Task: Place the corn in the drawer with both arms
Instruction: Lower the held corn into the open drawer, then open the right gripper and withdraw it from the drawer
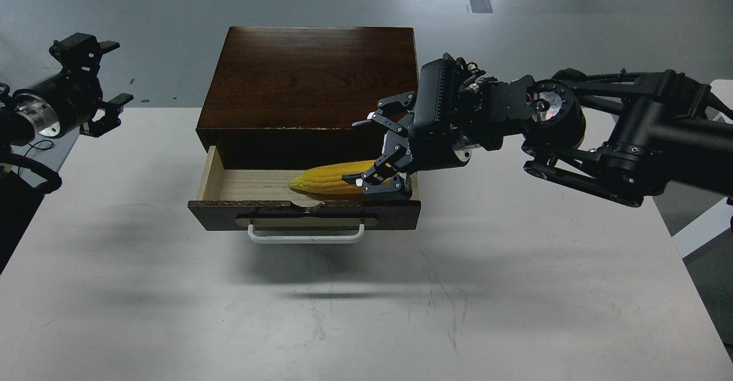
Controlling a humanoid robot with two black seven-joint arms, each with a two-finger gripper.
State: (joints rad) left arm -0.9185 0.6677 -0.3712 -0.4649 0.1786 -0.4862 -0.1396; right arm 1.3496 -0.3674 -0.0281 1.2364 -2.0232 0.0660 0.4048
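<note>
Grippers differ: the black left gripper [103, 77] hangs spread over the white tabletop [366, 301] edge, well apart from the pulled-out pale-wood drawer [246, 183], where the ribbed, pointed yellow corn [329, 179] lies, its thick end between the black right gripper's [375, 152] parted fingers.

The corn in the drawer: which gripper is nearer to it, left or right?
The right. The right gripper is over the thick end of the corn in the open drawer, jaws spread. The left gripper is far off, beyond the table's left edge.
</note>
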